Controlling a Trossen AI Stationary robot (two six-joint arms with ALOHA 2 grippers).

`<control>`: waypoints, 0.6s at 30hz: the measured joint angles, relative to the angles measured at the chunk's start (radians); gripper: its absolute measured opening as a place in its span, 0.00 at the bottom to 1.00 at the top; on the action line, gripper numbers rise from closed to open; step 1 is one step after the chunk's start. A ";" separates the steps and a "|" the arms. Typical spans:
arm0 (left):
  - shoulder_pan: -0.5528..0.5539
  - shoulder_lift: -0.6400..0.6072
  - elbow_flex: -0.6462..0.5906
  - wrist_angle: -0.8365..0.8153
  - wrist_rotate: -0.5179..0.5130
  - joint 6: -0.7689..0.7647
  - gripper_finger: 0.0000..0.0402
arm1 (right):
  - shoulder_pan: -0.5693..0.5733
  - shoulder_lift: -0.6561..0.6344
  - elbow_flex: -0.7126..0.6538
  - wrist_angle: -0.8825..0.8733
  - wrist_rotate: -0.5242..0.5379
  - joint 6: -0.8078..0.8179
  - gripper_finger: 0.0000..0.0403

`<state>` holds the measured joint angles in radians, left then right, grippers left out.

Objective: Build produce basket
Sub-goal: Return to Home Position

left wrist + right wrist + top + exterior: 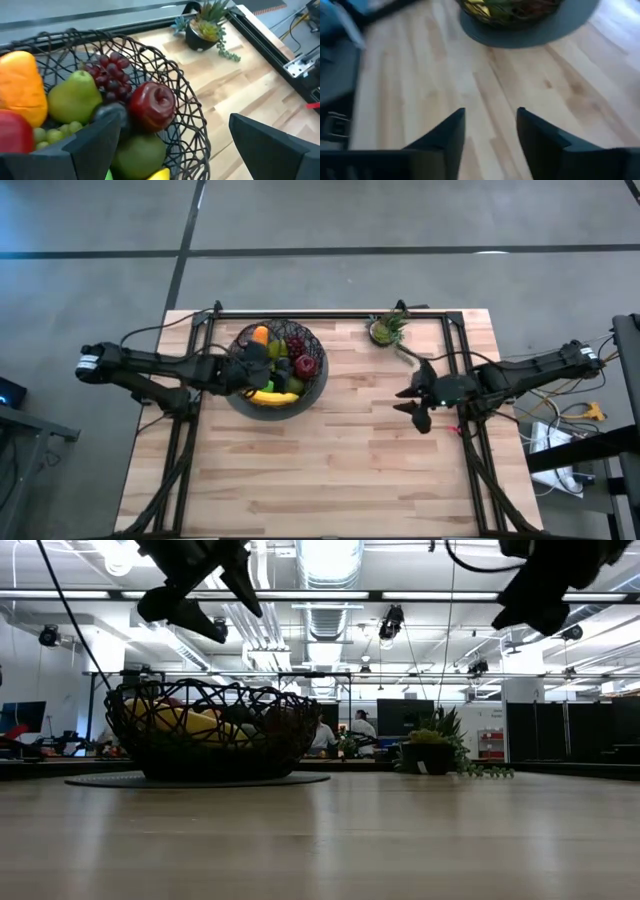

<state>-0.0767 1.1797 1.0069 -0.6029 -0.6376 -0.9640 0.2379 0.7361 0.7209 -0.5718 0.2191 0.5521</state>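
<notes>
Over the basket (300, 335), we find the left tool (250, 364) spread and empty, one finger close above the produce (152, 105) piled inside. A low retreat could hook the wire rim and drag or tip the basket. Well apart, the right tool (413, 402) hangs spread above bare surface (330, 470).

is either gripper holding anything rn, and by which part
Nothing is held. The left gripper hangs open above the basket; the right gripper is open over the table.
</notes>
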 joint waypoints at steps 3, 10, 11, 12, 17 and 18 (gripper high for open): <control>-0.001 0.028 0.000 0.023 0.021 0.000 0.88 | -0.001 -0.101 -0.100 0.115 -0.041 0.007 0.32; -0.002 0.062 0.000 0.069 0.082 0.001 0.88 | 0.000 -0.344 -0.262 0.261 -0.157 0.055 0.05; -0.002 0.063 0.000 0.072 0.086 0.001 0.88 | 0.000 -0.378 -0.273 0.263 -0.157 0.054 0.04; -0.002 0.063 0.000 0.073 0.088 0.001 0.88 | 0.000 -0.408 -0.283 0.263 -0.157 0.051 0.03; -0.002 0.054 0.000 0.073 0.096 0.000 0.88 | 0.000 -0.546 -0.326 0.260 -0.156 0.000 0.02; -0.002 0.053 0.000 0.074 0.098 0.000 0.88 | 0.000 -0.572 -0.333 0.263 -0.153 -0.010 0.02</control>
<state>-0.0788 1.2323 1.0069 -0.5289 -0.5399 -0.9638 0.2375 0.1641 0.3874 -0.3087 0.0661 0.5422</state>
